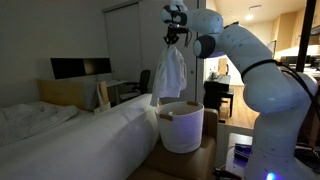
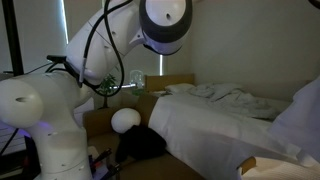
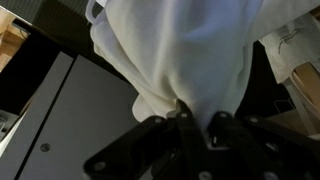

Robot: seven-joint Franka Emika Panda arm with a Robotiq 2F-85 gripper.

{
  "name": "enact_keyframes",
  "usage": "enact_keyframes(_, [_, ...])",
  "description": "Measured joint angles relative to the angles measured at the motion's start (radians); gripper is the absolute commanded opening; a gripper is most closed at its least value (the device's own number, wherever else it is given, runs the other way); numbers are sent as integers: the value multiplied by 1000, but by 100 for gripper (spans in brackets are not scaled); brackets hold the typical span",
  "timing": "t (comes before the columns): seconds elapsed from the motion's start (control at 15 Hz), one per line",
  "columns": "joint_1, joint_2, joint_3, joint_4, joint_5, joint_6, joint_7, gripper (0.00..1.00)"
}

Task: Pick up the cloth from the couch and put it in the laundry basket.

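Pinching the white cloth tight between closed fingers, dangling it high over the rim of the basket, just beside the couch corner and clear of its surface.

One cloth; one laundry basket; one bed; one arm.

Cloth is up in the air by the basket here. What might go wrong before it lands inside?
The cloth hangs from the pincer over the bed-side rim of the laundry basket rather than its middle, so a release now may leave it draped over the edge. The wrist view shows only a bunched fold pinched, which might slip early.
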Motion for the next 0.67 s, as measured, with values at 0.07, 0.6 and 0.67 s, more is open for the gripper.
enact_keyframes(0.07, [-2, 0, -5, 1, -1, -10, 2, 11])
enact_keyframes(0.6, [-37, -2, -29, 1, -10, -64, 4, 11])
enact_keyframes(0.67, [-44, 0, -28, 1, -10, -74, 4, 11])
